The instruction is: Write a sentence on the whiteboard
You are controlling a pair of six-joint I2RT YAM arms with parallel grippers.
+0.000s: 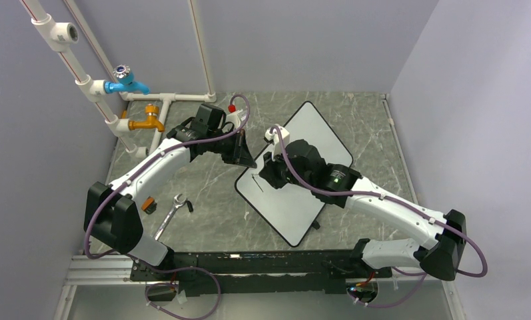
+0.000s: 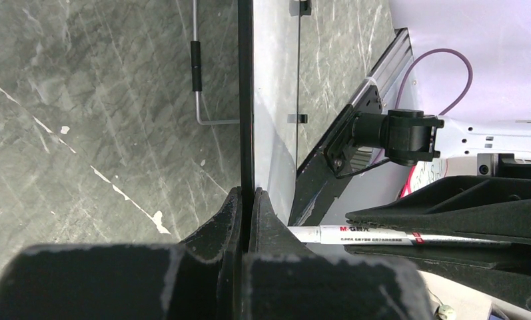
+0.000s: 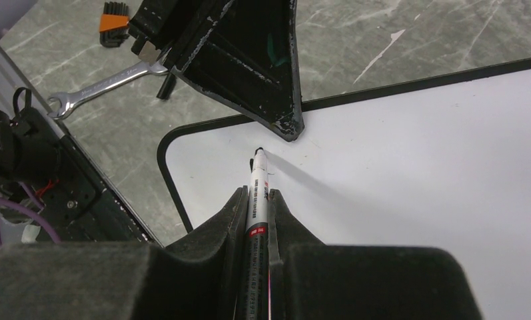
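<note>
The whiteboard lies at an angle on the marble table, seen edge-on in the left wrist view. My left gripper is shut on the board's black rim at its left side. My right gripper is shut on a white marker. The marker's black tip sits at the board's face, near the rounded left corner and just below the left gripper's fingers. The start of the sentence, a thin black stroke, shows on the white board face.
A steel wrench and a small orange-and-black tool lie left of the board. White pipes with a blue tap and a yellow tap stand at the back left. A red plug sits at the end of the left arm's purple cable.
</note>
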